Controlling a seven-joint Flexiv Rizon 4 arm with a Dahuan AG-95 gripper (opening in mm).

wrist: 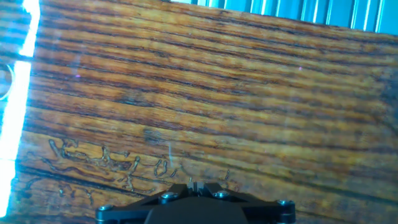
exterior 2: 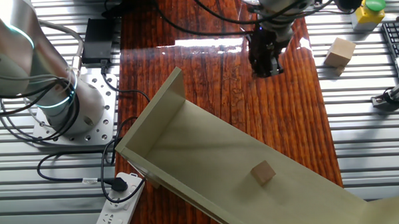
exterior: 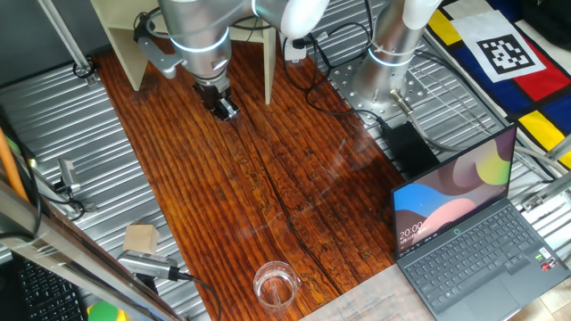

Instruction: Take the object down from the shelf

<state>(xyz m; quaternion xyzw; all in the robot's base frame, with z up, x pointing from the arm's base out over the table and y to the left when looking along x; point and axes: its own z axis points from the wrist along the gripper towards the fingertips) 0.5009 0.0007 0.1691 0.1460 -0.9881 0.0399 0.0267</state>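
Note:
The tiny tan wooden cube (exterior 2: 262,172) rests on the horizontal board of the cream-beige shelf (exterior 2: 187,136), near its middle. In one fixed view the shelf (exterior: 125,40) stands at the table's far end and the cube is hidden. My gripper (exterior: 224,110) hangs over the wooden table in front of the shelf, clear of it; it also shows in the other fixed view (exterior 2: 264,68). In the hand view the gripper (wrist: 194,185) has its fingers together with nothing between them, and only wood grain lies below.
A larger pale wooden square block (exterior: 141,238) lies off the table's left side, also seen in the other fixed view (exterior 2: 339,52). A glass (exterior: 276,285) stands at the near edge. An open laptop (exterior: 464,232) sits right. Cables and a power strip (exterior 2: 116,201) lie beside the arm base.

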